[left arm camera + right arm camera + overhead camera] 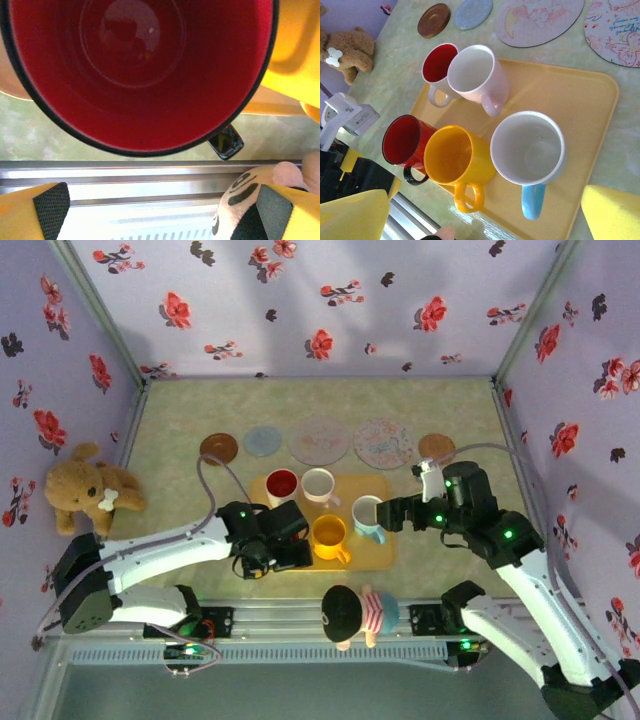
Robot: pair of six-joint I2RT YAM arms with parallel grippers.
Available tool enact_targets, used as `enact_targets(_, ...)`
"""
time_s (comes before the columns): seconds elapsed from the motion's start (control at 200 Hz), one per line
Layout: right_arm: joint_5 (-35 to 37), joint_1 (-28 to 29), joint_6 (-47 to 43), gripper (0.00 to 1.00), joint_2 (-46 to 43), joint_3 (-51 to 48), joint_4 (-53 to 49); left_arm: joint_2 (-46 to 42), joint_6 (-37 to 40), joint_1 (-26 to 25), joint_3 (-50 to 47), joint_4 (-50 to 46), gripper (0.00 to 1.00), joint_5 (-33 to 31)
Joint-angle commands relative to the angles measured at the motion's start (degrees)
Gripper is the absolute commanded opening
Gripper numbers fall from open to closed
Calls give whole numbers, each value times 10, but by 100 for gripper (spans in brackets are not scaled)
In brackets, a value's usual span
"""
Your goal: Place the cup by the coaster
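A yellow tray holds several cups: a red cup with black rim and handle, a yellow cup, a white cup with a blue handle, a pink cup and a white cup with a red inside. My left gripper is open, poised just over the red cup, which lies beyond its wide-apart fingertips. Beside the blue-handled cup, my right gripper stands open above the tray. Coasters line the back: brown, blue-grey, two large patterned ones, and another brown one.
A teddy bear sits against the left wall. A small doll lies on the metal rail at the near edge, close to the tray's front. Flowered walls enclose the table on three sides.
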Motion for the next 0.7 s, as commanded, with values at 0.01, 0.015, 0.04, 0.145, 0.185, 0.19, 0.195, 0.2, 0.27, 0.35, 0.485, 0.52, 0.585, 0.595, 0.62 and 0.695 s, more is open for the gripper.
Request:
enact_targets(0.01,17,4,-9,99,0,4,1,13,15,17,-4,13,99,7)
enact_targets(0.015,18,4,-9,99,0,4,1,14,15,18,-4,14,99,7)
enact_targets(0.04,18,3,-10,99,2,5,1,14,18,22,-5,16,99,8)
enact_targets(0.145,19,4,-12,99,11,6,0,15,30,41,-6,18,99,11)
enact_targets(0.185,19,4,-11,99,14,6,1,14,36,48,-9,19,99,14)
enact_targets(0.19,18,4,-11,99,15,5,1,14,37,48,-9,19,99,15)
enact_targets(0.195,18,4,-11,99,15,5,2,14,38,49,-10,19,99,15)
enact_targets(0.2,18,4,-10,99,16,5,3,15,39,50,-10,19,99,16)
enact_targets(0.27,16,4,-6,99,19,1,8,15,53,65,-18,25,99,30)
enact_targets(0.35,15,4,-5,99,20,-1,12,15,67,78,-25,30,99,40)
enact_targets(0.485,19,4,-9,99,23,0,13,24,80,82,-23,36,99,57)
enact_targets(0.52,18,4,-10,100,23,1,12,29,82,82,-23,38,99,62)
enact_targets(0.585,19,4,-10,99,24,0,13,36,90,81,-22,39,99,67)
enact_targets(0.595,19,4,-10,99,24,0,13,38,92,81,-21,39,99,67)
enact_targets(0.62,20,4,-10,99,24,-1,13,41,98,81,-20,37,99,68)
enact_targets(0.695,21,4,-9,99,24,-3,14,51,121,82,-9,20,99,66)
